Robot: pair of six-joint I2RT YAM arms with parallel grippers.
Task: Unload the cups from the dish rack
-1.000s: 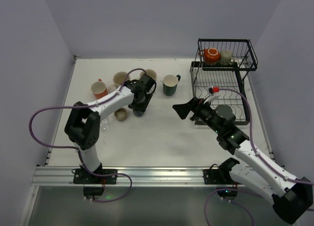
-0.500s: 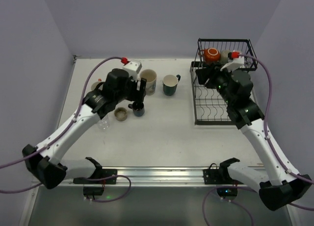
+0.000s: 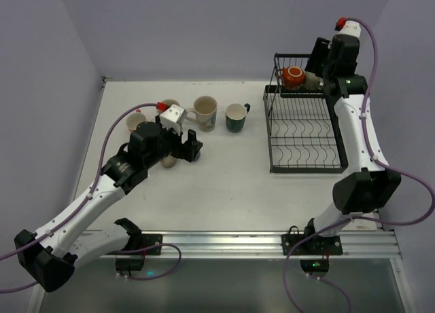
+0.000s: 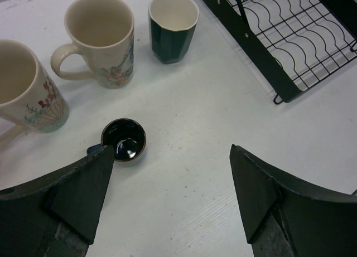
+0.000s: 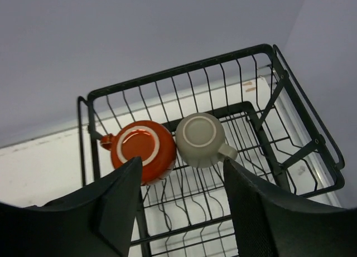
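Above the upper basket of the dish rack [image 4: 246, 37], my right gripper [image 5: 181, 162] is hovering with its fingers spread and gripping nothing. The orange cup [image 5: 139, 148] and the beige cup [image 5: 199, 139] are sitting bottom-up, side by side, inside that basket. Over the table [image 4: 189, 129], my left gripper [image 4: 172, 156] is hanging wide and empty. The small dark blue cup [image 4: 124, 140] is standing on the table well below the fingers, near two patterned cream mugs [image 4: 103, 37] and a teal cup [image 4: 173, 25].

Orange cup [image 5: 140, 149] and beige cup [image 5: 201, 140], upside down, side by side in dish rack [image 5: 167, 72] upper basket
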